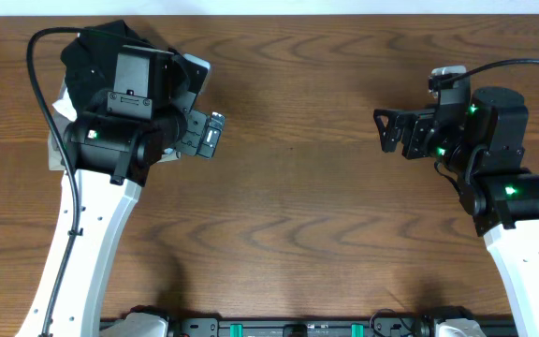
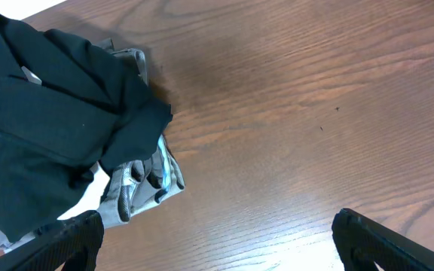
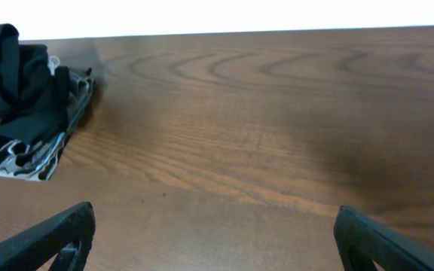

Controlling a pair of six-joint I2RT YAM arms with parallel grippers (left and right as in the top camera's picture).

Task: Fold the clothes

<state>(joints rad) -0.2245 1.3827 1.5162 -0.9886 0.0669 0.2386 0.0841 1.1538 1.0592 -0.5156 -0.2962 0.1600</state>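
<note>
The black shirt (image 1: 96,56) lies crumpled at the table's far left corner, on top of other folded garments. It also shows in the left wrist view (image 2: 44,128) and, far off, in the right wrist view (image 3: 10,83). My left gripper (image 1: 211,134) is open and empty, just right of the pile; its fingers (image 2: 217,241) hang over bare wood. My right gripper (image 1: 388,131) is open and empty over the table's right half, facing left; its fingers (image 3: 217,237) are wide apart.
A grey and white patterned folded garment (image 2: 138,181) sticks out from under the black shirt, also seen in the right wrist view (image 3: 21,154). The brown wooden table (image 1: 298,206) spreads between the arms.
</note>
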